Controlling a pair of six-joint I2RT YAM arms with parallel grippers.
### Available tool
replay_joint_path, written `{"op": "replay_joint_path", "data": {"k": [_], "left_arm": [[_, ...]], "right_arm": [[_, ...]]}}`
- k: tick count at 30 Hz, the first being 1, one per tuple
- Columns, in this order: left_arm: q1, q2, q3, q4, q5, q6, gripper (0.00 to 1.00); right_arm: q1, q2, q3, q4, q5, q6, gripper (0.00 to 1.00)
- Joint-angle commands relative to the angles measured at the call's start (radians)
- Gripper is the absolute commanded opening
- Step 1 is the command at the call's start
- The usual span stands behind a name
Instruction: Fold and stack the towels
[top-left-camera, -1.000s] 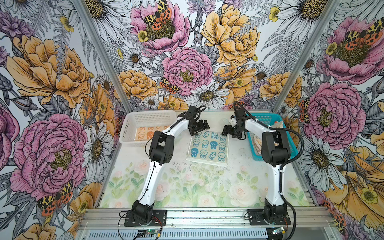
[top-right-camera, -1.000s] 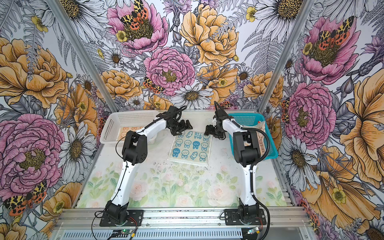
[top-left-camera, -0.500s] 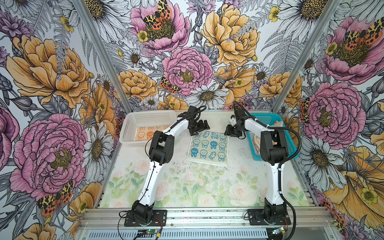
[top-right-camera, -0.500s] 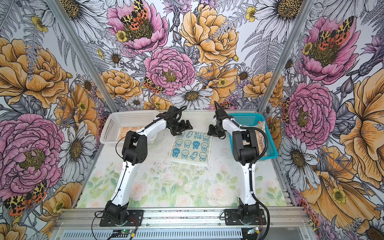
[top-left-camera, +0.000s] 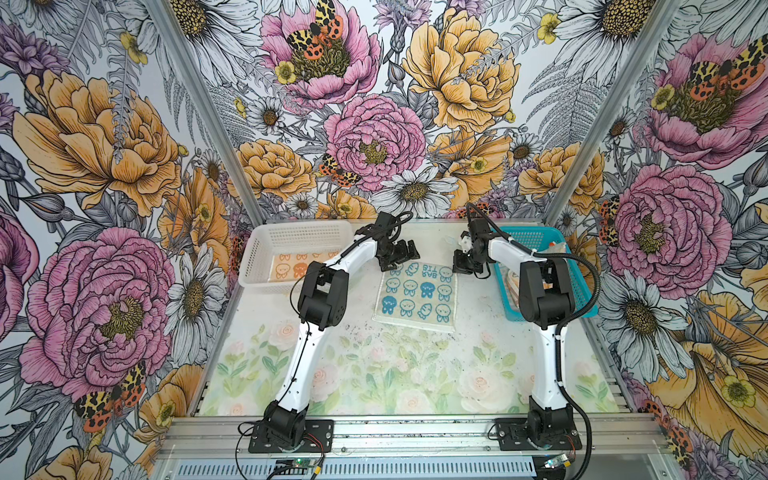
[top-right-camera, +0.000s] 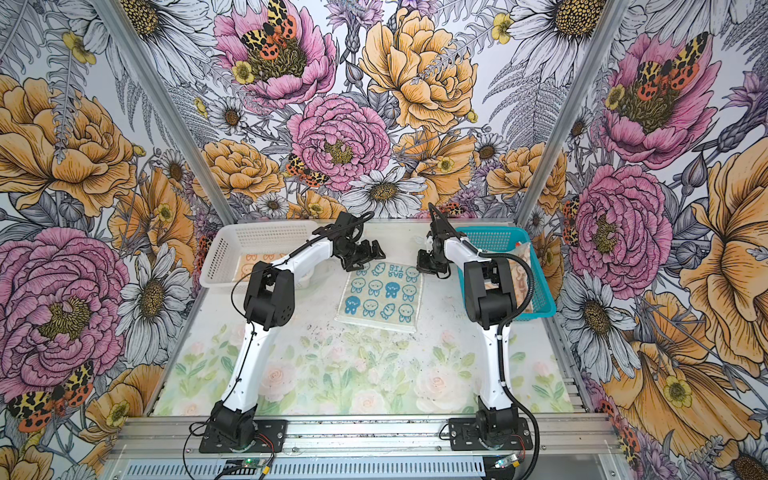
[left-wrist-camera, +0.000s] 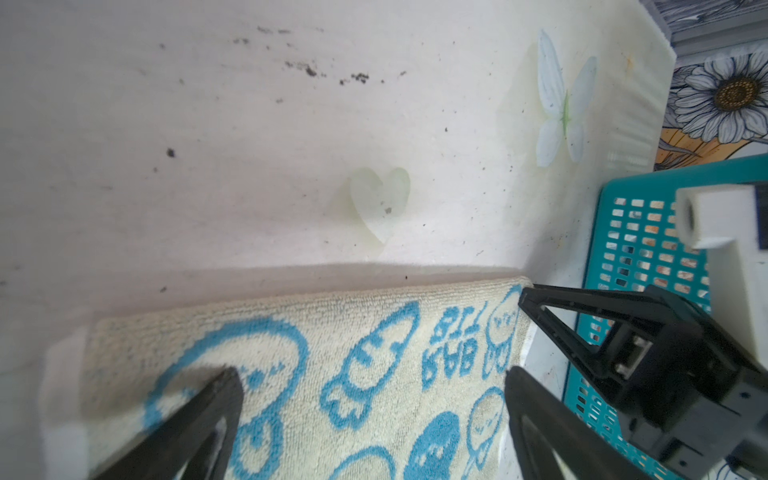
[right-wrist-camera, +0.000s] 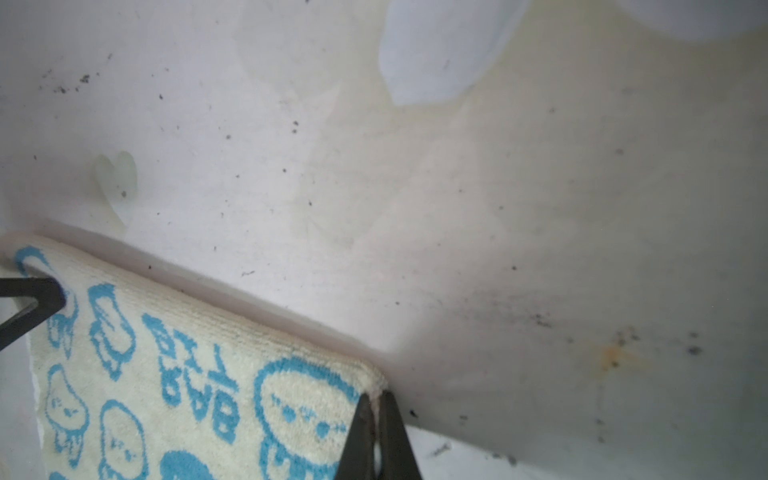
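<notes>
Cream towel (top-left-camera: 415, 297) flat at the middle of the tabletop (top-left-camera: 374, 374): rows of blue bunny faces, two of them solid blue, a carrot, blue letters along the far edge, pale border, looped pile. Right gripper (right-wrist-camera: 376, 399) pinched tight on its far right corner. Left gripper (left-wrist-camera: 370, 374) spread wide over the far left corner. Orange-printed towel (top-left-camera: 291, 268) inside the white basket (top-left-camera: 299, 226); peach cloth (top-right-camera: 523, 278) in the teal basket (top-right-camera: 490, 237).
</notes>
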Motion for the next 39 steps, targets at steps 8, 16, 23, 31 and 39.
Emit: {"op": "replay_joint_path", "data": {"k": [8,16,23,31,39], "left_arm": [[0.05,-0.078,0.007,-0.032,-0.028,0.041,0.99],[0.07,-0.016,0.12,-0.172,-0.169,0.164,0.99],[0.071,0.031,0.143,-0.204,-0.214,0.21,0.88],[0.07,0.066,0.159,-0.205,-0.216,0.233,0.7],[0.075,0.095,0.173,-0.207,-0.212,0.237,0.55]], "right_arm": [[-0.008,0.16,0.227,-0.079,0.002,-0.012,0.0],[-0.008,0.213,0.349,-0.15,0.034,-0.074,0.0],[-0.008,0.213,0.343,-0.158,0.031,-0.084,0.0],[-0.009,0.202,0.338,-0.158,0.026,-0.085,0.0],[-0.009,0.193,0.329,-0.158,0.025,-0.089,0.0]]}}
